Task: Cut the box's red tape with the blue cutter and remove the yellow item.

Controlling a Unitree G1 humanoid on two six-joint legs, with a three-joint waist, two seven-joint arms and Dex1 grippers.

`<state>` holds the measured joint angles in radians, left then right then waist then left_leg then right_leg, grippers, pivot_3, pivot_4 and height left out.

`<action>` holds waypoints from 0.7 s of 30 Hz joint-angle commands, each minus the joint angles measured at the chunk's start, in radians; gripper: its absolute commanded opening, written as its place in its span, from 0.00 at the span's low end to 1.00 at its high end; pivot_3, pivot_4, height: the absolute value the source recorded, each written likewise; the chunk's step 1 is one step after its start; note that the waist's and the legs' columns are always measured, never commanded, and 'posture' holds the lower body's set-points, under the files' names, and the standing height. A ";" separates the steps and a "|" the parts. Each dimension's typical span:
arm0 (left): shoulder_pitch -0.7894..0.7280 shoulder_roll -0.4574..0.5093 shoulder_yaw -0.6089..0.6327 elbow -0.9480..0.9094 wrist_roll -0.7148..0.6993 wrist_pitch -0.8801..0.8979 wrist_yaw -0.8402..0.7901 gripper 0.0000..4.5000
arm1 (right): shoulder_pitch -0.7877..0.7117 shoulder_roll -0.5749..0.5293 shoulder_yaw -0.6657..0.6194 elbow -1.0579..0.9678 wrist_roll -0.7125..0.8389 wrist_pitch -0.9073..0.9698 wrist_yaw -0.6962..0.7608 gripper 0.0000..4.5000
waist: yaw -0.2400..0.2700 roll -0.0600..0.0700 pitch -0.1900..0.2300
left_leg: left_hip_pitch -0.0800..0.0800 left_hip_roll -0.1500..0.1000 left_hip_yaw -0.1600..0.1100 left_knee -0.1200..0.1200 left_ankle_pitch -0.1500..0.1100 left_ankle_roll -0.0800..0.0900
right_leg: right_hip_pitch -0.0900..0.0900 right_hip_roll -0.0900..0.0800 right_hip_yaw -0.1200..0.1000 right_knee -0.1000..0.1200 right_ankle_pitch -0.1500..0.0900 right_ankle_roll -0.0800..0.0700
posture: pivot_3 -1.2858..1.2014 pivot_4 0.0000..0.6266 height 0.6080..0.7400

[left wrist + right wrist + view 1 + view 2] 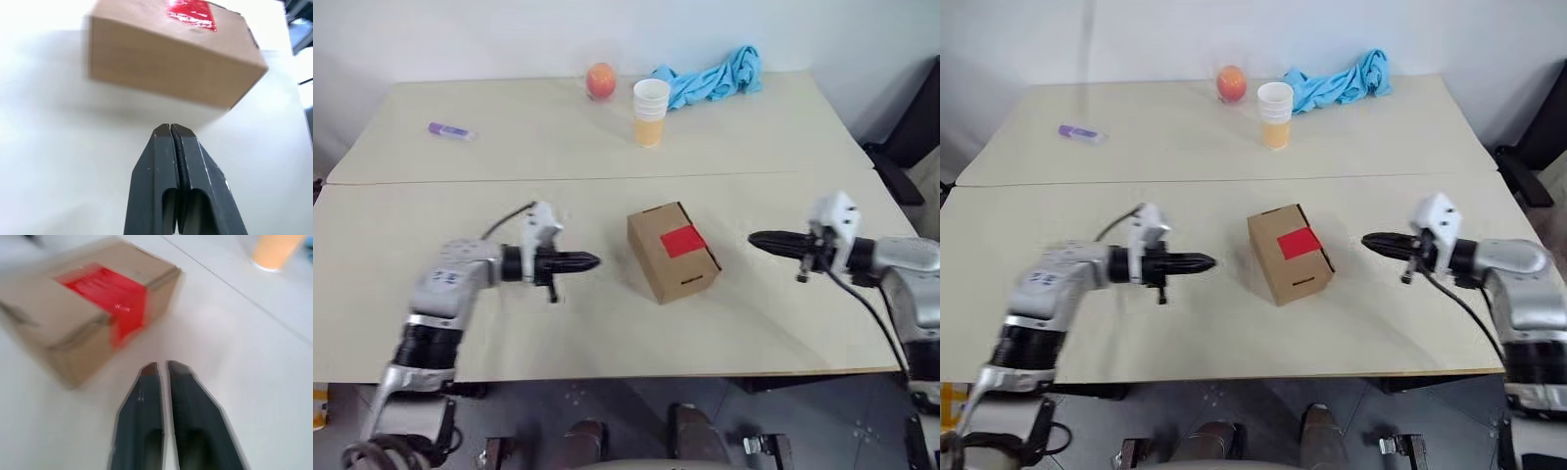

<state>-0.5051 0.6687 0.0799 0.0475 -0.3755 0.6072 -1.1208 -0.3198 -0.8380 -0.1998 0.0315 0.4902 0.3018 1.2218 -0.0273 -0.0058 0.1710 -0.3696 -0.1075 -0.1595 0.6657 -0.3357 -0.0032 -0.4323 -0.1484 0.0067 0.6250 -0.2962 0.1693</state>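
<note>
a: the left fingers (171,128) are pressed together with nothing between them. the right fingers (161,365) stand almost together, a thin slit between the two tips, holding nothing.

b: where does the box (673,252) lie relative to them?

a: between the two, on the near half of the tabletop (509,166). the left fingers point at its left side from just beside it, not touching. the right fingers point at its right side from about as close, also apart from it.

b: and the red tape (682,240)?

a: on the box's top face, folding over the edge that faces the right fingers.

b: what room is there to move?

a: bare tabletop lies on both sides of the box and in front of it, up to the near edge. a seam runs across the tabletop just behind the box.

b: what is on the far half?

a: a purple-and-white marker (449,131) far left, an orange-red fruit (600,80), a stack of white cups (650,112) with an orange lower outside, and a blue cloth (713,76) near the far edge, all well apart from the box.
</note>
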 commanded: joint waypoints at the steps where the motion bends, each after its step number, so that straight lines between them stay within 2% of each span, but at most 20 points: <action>1: 0.020 0.073 0.139 0.004 -0.069 -0.124 -0.078 0.20 | 0.075 0.018 -0.086 -0.215 0.165 0.094 -0.025 0.34 | 0.002 0.000 0.000 | 0.000 0.000 0.000 0.001 0.000 0.000 | 0.000 0.000 0.000 0.000 0.000 0.000 | 0.52 0.24 1.00; 4: 0.095 0.184 0.194 0.122 -0.013 -0.316 -0.162 0.40 | 0.158 0.064 -0.093 -0.369 0.181 0.082 -0.094 0.58 | 0.002 0.001 -0.001 | 0.001 -0.001 0.001 0.002 0.000 0.000 | 0.001 -0.001 0.001 -0.001 0.001 -0.001 | 0.52 0.24 1.00; 5: 0.116 0.222 0.215 0.189 -0.007 -0.350 -0.183 0.45 | 0.179 0.088 -0.087 -0.402 0.169 0.078 -0.138 0.63 | 0.002 0.002 -0.001 | 0.003 0.000 0.002 0.001 0.000 0.000 | 0.001 0.000 0.001 -0.002 0.001 -0.001 | 0.52 0.24 1.00; 7: 0.151 0.295 0.251 0.352 0.017 -0.432 -0.207 0.62 | 0.210 0.159 -0.075 -0.468 0.165 0.043 -0.212 0.81 | 0.003 0.002 -0.001 | 0.003 0.000 0.002 0.000 0.000 0.000 | 0.001 0.000 0.001 -0.003 0.001 -0.001 | 0.52 0.24 1.00; 10: 0.159 0.367 0.271 0.551 0.044 -0.531 -0.221 0.81 | 0.236 0.219 -0.060 -0.538 0.211 0.041 -0.247 1.00 | 0.004 0.002 -0.001 | 0.003 0.000 0.002 0.000 0.000 0.000 | 0.001 0.000 0.001 -0.002 0.001 -0.001 | 0.52 0.24 1.00; 13: 0.154 0.461 0.279 0.803 0.091 -0.622 -0.205 0.99 | 0.257 0.254 -0.012 -0.620 0.272 0.045 -0.236 1.00 | 0.006 0.001 -0.001 | 0.002 -0.001 0.001 0.000 0.000 0.001 | 0.001 -0.001 0.001 0.001 0.001 -0.002 | 0.52 0.24 1.00; 17: 0.129 0.512 0.258 0.983 0.130 -0.718 -0.214 0.99 | 0.300 0.245 0.032 -0.703 0.258 0.009 -0.210 1.00 | 0.014 0.001 -0.001 | 0.002 -0.001 0.001 0.000 -0.001 0.001 | 0.002 -0.001 0.000 0.001 0.001 -0.002 | 0.52 0.24 1.00; 21: 0.072 0.508 0.241 1.050 0.148 -0.752 -0.234 0.99 | 0.336 0.228 0.012 -0.751 0.269 -0.008 -0.211 1.00 | 0.030 0.000 -0.001 | 0.002 -0.001 0.002 0.001 -0.001 0.002 | 0.002 0.000 0.000 0.002 0.001 -0.002 | 0.52 0.24 1.00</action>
<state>-0.4038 1.1584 0.3198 1.0886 -0.2301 -0.1231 -1.3398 0.0028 -0.5922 -0.1622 -0.6742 0.7371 0.3188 1.0078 0.0031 -0.0060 0.1697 -0.3673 -0.1089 -0.1582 0.6674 -0.3364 -0.0017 -0.4296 -0.1487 0.0066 0.6269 -0.2948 0.1677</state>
